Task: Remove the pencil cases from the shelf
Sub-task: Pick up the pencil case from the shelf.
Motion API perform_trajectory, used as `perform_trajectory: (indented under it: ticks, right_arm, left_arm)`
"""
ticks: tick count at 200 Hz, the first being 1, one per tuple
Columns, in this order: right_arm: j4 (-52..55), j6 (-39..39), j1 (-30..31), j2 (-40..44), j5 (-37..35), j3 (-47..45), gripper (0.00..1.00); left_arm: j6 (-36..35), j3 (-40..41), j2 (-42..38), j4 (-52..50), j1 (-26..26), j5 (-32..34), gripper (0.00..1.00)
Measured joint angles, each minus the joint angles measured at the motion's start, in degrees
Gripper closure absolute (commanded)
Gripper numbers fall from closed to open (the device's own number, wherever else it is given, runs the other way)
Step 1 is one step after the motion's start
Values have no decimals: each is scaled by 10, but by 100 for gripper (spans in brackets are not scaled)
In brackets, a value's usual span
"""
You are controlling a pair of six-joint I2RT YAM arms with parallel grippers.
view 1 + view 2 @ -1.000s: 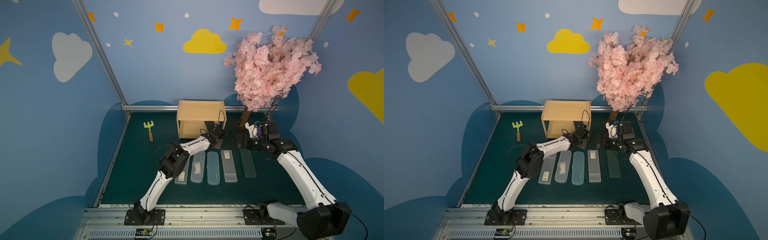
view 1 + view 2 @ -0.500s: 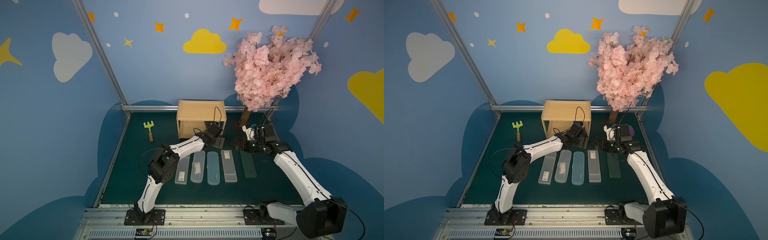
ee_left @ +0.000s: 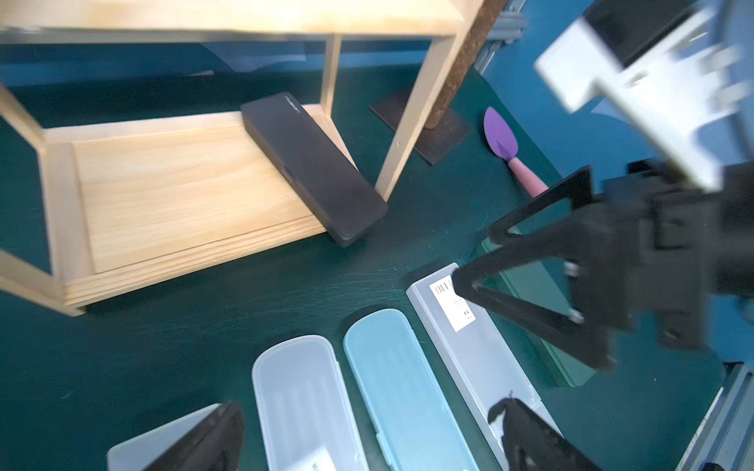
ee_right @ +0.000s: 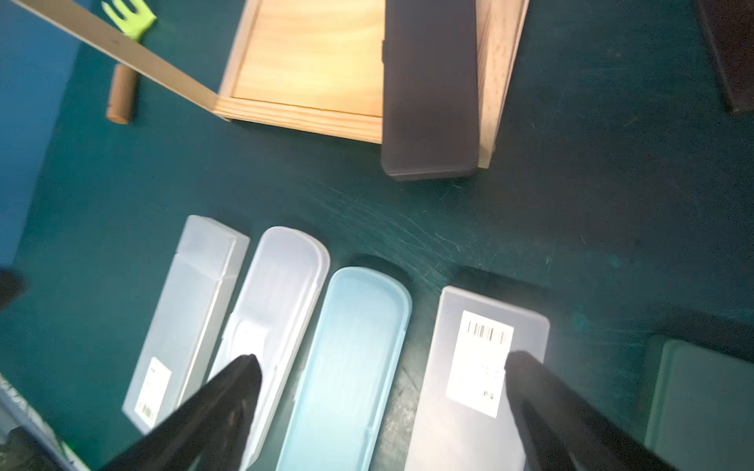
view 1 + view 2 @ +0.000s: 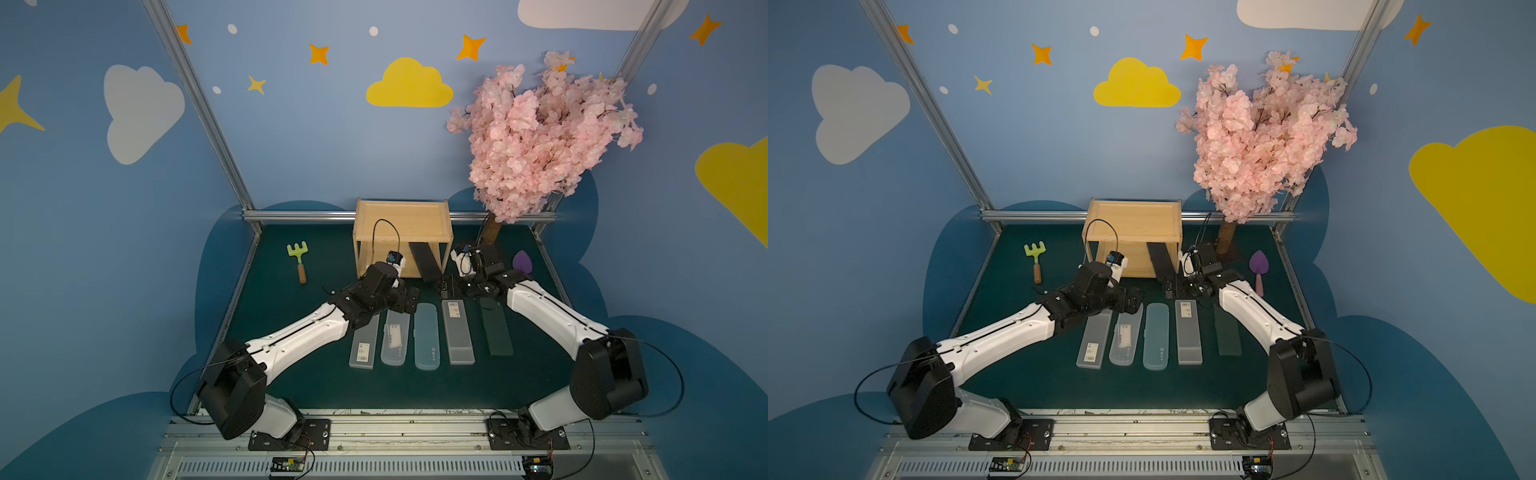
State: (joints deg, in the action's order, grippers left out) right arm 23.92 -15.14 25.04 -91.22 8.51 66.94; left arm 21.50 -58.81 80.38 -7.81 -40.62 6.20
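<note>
The table mat (image 5: 291,332) is carrying a wooden shelf (image 5: 401,220) at the back, and a frosted case (image 5: 365,347), a clear case (image 5: 395,343), a teal case (image 5: 428,336), a second frosted case (image 5: 457,332) and a dark green case (image 5: 495,330) are lying side by side before it. A black case (image 5: 424,262) is lying on the shelf's lower board, one end jutting past its front edge. A rake (image 5: 298,259) and a shovel (image 5: 523,261) are lying either side of the shelf.

Black case (image 4: 428,89) on shelf (image 4: 310,61) lower board, end jutting past front edge. On desk (image 4: 530,228), side by side: frosted case (image 4: 183,310), clear case (image 4: 281,301), teal case (image 4: 351,367), barcoded frosted case (image 4: 461,428), green case (image 4: 693,399). Right gripper (image 4: 383,359) jaws spread, empty.
</note>
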Motion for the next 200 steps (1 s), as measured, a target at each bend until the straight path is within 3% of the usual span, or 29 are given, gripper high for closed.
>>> perform_trajectory:
  ticks: [35,75,200]
  right_arm:
    - [3,5,18,-115,-27,75,2]
    - [7,7,34,-185,-61,140,2]
    - [-7,42,71,-246,-199,162,2]
  left_arm:
    - [9,46,-83,-1,50,-3,0]
    - [9,68,-103,-4,78,-9,0]
    - [8,99,-109,-20,106,-28,0]
